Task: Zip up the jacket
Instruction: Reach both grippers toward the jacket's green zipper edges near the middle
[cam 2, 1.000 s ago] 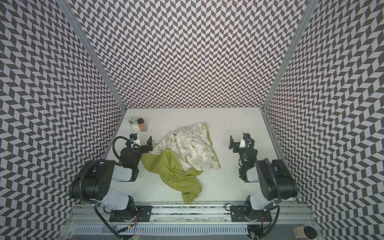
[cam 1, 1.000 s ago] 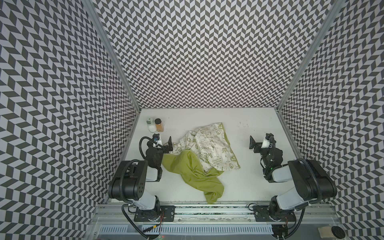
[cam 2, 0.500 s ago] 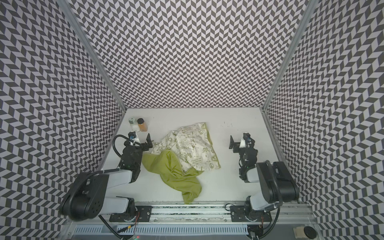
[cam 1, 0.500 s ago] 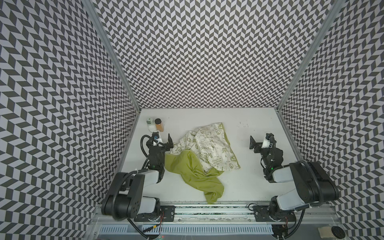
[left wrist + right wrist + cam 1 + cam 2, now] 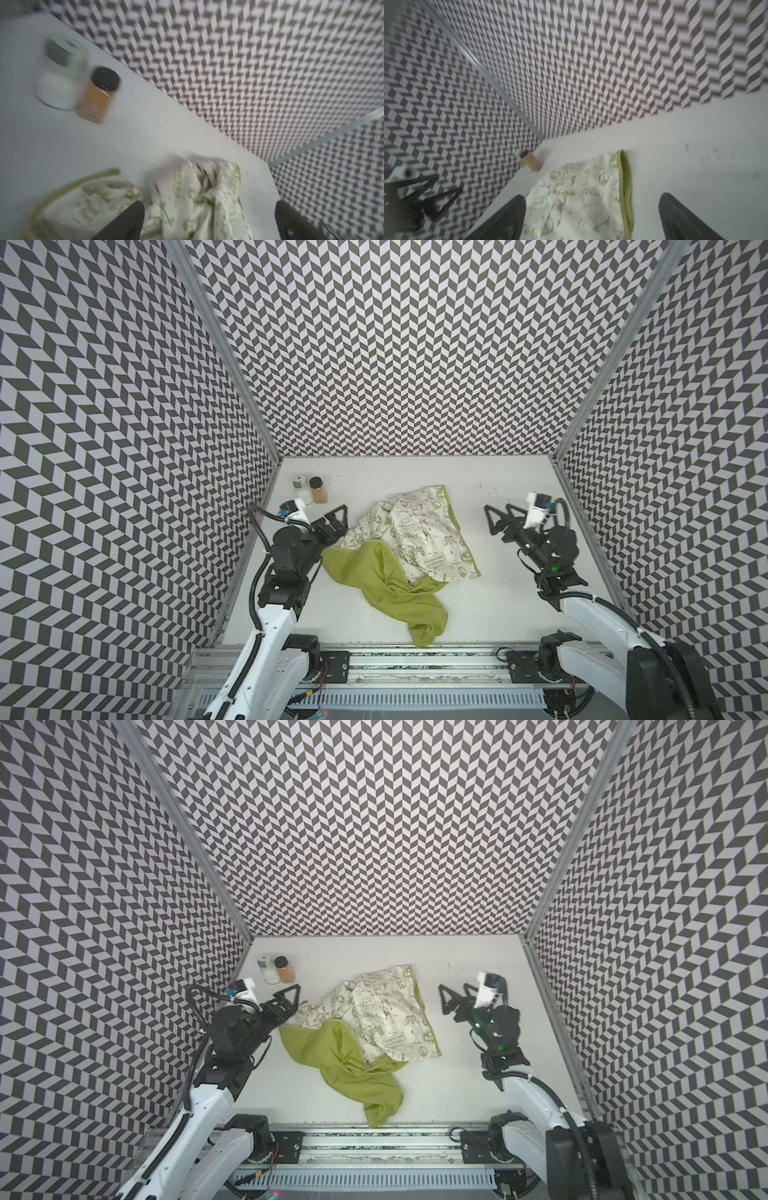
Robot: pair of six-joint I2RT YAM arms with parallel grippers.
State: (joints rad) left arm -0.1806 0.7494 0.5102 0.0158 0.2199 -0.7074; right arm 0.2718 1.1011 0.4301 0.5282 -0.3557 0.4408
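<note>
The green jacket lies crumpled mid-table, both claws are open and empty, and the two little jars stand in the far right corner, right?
No: the white jar and orange jar stand in the far left corner, as both top views show. The jacket, left gripper and right gripper are as you say.

Two small containers stand close side by side left of centre in both top views, near the far left corner of the white counter [image 5: 478,597]. One is a clear jar [image 5: 300,489] with a grey-green lid and white contents. To its right is a spice bottle [image 5: 318,491] with a black cap and orange-brown contents. Dark specks [image 5: 486,488] dot the counter right of centre. Grey-and-white chevron walls [image 5: 395,344] enclose three sides, joined by aluminium corner posts [image 5: 226,352]. A metal rail [image 5: 415,670] runs along the bottom edge.
</note>
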